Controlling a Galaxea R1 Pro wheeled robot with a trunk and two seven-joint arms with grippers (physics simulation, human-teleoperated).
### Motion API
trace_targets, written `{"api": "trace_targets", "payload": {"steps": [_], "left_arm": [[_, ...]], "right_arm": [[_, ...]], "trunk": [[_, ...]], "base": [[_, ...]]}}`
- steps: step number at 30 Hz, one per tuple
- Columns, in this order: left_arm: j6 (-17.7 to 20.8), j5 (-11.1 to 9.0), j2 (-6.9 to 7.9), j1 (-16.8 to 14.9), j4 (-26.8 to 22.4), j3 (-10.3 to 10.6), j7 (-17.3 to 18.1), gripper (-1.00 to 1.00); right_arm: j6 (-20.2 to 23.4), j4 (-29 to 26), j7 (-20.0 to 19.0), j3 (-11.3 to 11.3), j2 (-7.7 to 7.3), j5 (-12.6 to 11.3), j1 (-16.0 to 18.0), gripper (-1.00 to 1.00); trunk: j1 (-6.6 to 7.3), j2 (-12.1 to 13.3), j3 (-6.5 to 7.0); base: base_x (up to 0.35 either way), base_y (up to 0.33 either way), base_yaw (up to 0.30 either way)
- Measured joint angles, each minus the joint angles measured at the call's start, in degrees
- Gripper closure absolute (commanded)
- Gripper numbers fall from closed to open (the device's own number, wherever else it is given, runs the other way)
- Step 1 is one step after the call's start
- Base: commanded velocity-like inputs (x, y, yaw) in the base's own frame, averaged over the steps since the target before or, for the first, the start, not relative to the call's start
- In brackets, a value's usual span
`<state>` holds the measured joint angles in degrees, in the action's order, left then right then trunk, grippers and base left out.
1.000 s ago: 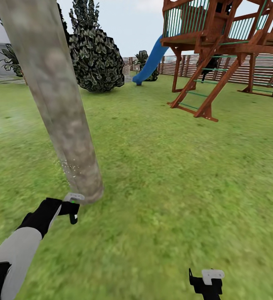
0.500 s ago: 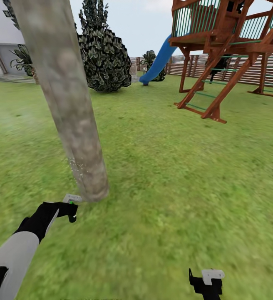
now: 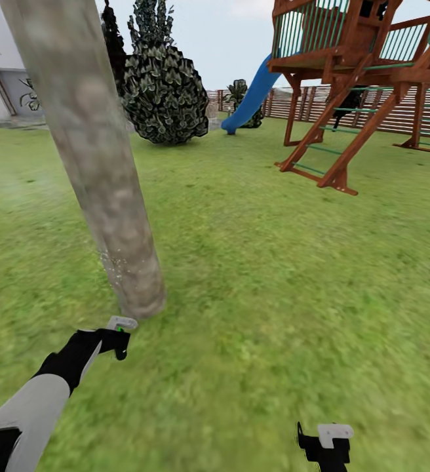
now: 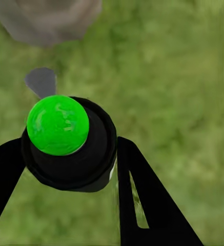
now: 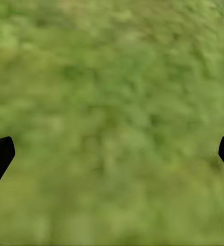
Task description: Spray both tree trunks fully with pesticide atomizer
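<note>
Currently left gripper (image 4: 65, 154) clamped on pesticide atomizer (image 4: 65, 141), just beside tree trunk (image 3: 103, 177) base; pesticide (image 3: 113, 265) specks on bark. Right gripper (image 5: 112, 154) spread wide over lawn (image 3: 293, 262).

Bright, even daylight, no cast shadows; grass (image 3: 274, 314) renders soft and blurred.
</note>
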<state>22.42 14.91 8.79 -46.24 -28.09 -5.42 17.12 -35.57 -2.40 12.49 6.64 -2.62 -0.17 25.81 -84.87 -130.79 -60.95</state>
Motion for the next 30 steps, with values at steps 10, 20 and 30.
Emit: {"api": "trace_targets", "payload": {"steps": [10, 20, 30], "left_arm": [[-0.13, -0.41, 0.5, 0.44, -0.06, -1.77, -0.09, 1.0], [-0.55, -0.29, 0.64, 0.97, -0.1, -3.72, 0.0, 1.0], [-0.57, -0.38, 0.67, 1.0, -0.25, -3.99, -0.05, 1.0]], "right_arm": [[0.06, 0.08, -0.08, 0.02, 0.45, -0.11, 0.0, -1.0], [0.27, 0.88, -0.09, -0.16, 1.3, -0.14, -5.39, -1.0], [0.27, 0.88, -0.07, -0.09, 1.31, -0.16, -6.32, -1.0]], "trunk": [[0.02, 0.0, 0.0], [0.02, 0.0, 0.0], [-0.01, 0.0, 0.0]], "base": [[0.09, -0.259, 0.0], [0.219, -0.197, 0.0], [-0.16, -0.22, 0.0]]}}
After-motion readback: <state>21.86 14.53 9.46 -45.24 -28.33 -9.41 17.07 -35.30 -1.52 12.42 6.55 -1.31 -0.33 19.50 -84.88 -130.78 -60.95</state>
